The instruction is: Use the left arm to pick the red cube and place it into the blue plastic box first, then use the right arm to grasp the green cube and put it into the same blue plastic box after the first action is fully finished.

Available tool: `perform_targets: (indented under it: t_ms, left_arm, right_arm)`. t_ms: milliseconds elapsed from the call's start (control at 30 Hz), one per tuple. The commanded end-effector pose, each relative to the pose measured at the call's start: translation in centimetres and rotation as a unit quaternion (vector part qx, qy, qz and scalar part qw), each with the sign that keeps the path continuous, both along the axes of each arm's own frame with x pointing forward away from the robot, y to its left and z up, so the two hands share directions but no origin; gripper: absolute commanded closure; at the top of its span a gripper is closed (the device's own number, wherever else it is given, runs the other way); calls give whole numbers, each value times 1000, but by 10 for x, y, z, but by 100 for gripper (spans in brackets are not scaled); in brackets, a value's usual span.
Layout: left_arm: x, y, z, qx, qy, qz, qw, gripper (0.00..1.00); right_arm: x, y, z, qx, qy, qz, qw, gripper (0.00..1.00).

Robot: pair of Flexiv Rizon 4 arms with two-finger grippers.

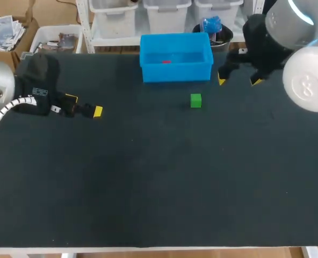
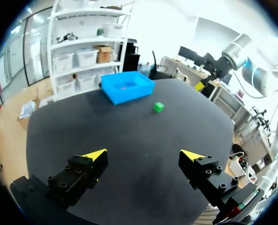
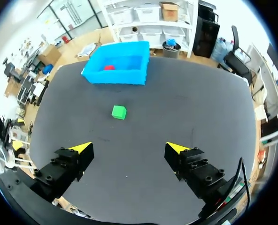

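The red cube (image 1: pixel 166 61) lies inside the blue plastic box (image 1: pixel 175 73), which stands at the middle of the worktop's (image 1: pixel 148 183) far edge, so the first half of the job looks done, judging by how things lie. The green cube (image 1: pixel 196 100) sits alone on the worktop just in front of the box's right-hand part, apart from its wall. There is bare surface around it, which should leave room for a finger on either side. The left pincer (image 1: pixel 85 105) hangs near the worktop's left edge, toward the far left corner, well apart from box and cube. Its fingers are spread and hold nothing, and the spot is clear of the other arm's likely path. That arm comes in low from the left, its wrist turned so the fingers point across the worktop toward the box. The right pincer (image 1: pixel 238 80) hovers near the far right corner, just beside the box's right end, spread wide and empty. Its arm comes in from the far right, wrist tipped to look down over the worktop, with the green cube ahead of its fingers and the box beyond — a fair stance, I judge, for coming down on the cube.
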State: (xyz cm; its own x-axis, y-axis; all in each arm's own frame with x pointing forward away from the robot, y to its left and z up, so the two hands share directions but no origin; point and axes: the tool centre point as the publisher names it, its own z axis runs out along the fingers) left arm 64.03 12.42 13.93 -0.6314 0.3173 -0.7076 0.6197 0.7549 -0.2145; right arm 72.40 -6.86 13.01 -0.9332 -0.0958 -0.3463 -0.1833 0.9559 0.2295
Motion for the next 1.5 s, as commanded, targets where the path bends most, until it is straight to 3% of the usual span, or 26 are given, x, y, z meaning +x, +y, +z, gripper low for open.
perform_targets:
  t_ms: [33,700,1500]
  left_arm:
    - [0,1,-1,-3,-2,-1,1000,0]
    - [0,1,-1,-3,-2,-1,1000,0]
    - [0,1,-1,-3,-2,-1,1000,0]
  right_arm:
    - [12,23,-3,-18,10,-16,1000,0]
    - [40,74,-25,-47,10,-39,998,0]
    - [65,67,-79,-49,10,-47,998,0]
